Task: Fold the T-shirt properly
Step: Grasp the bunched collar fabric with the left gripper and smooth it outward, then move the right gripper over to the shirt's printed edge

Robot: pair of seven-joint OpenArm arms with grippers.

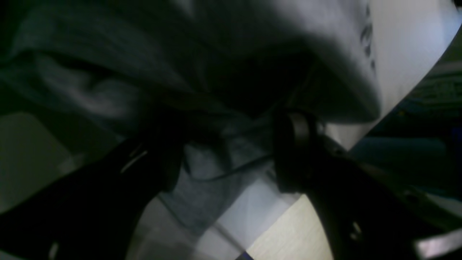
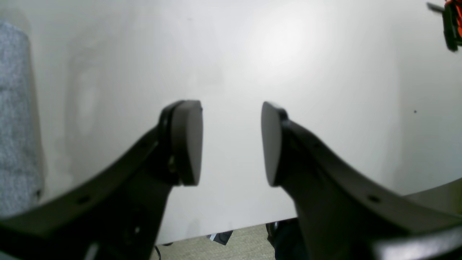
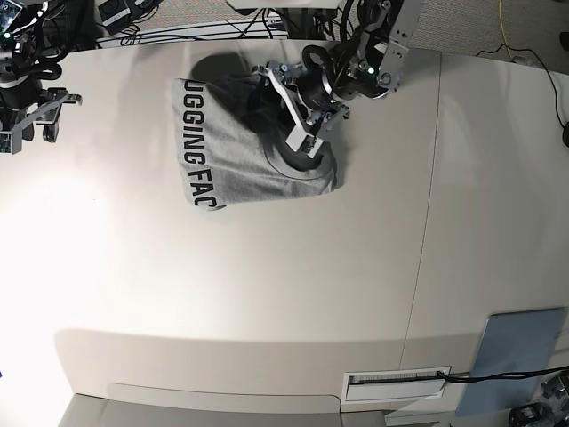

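The heather-grey T-shirt (image 3: 253,156) lies bunched and partly folded on the white table (image 3: 267,285), with black block lettering (image 3: 194,147) along its left edge. My left gripper (image 3: 298,116) is over the shirt's right part. In the left wrist view the left gripper (image 1: 227,159) stands about half open, its fingers (image 1: 292,151) on either side of rumpled grey cloth (image 1: 216,169). My right gripper (image 3: 31,111) is at the table's far left, away from the shirt. In the right wrist view the right gripper (image 2: 231,144) is open and empty over bare table, with the shirt (image 2: 14,126) at the left edge.
A seam (image 3: 427,222) runs down the table on the right. A blue-grey panel (image 3: 520,342) and a slotted plate (image 3: 396,380) sit near the front right corner. Cables (image 3: 204,31) lie beyond the far edge. An orange-black object (image 2: 453,23) shows in the right wrist view.
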